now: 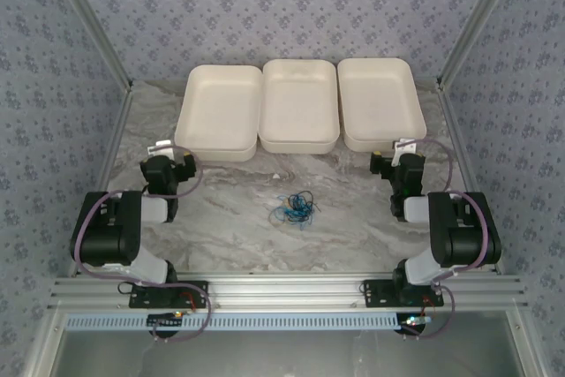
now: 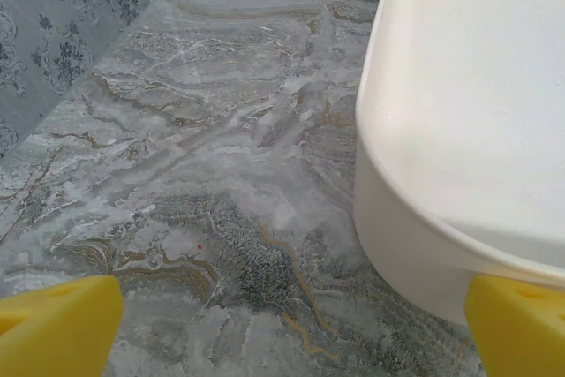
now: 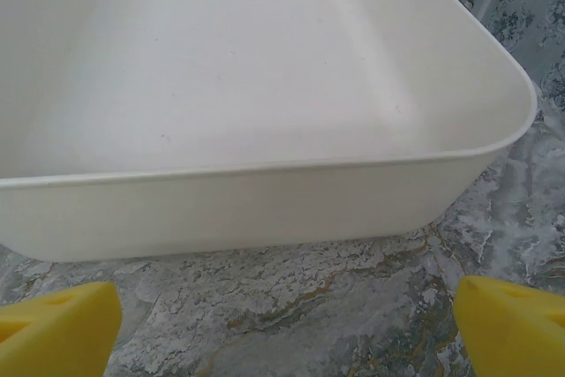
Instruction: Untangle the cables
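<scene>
**Knot sitting mid-table, both arms waiting wide open**

The cables (image 1: 296, 207) are lying in one small knotted clump around the middle of the table (image 1: 238, 236), a touch nearer its near edge than its far one, and nothing is touching them. Blue strands are showing plainly and darker ones are threading through. The number of strands in that knot is too fine to count from above.

Moving outward, three white trays are sitting side by side along the far edge: the left tray (image 1: 219, 143), the middle tray (image 1: 300, 140) and the right tray (image 1: 377, 139). All three are looking empty. My read is that they are waiting to take the cables once those are separated.

There are two grippers, one on each flank. The left gripper (image 1: 172, 152) is hanging near the left edge, just in front of the left tray. The right gripper (image 1: 397, 149) is mirroring it near the right edge, in front of the right tray. Both are standing well apart from the clump.

In the wrist views, the left gripper's yellow fingertips (image 2: 57, 324) are spread right out to the corners of the picture, and the right gripper's pads (image 3: 512, 324) are spread likewise. Neither pair is gripping anything. Only bare marble and tray wall are showing between them.

I'd say the arms are parked out at the sides to keep the tangle in plain sight from overhead. The untangling is looking not yet begun.
</scene>
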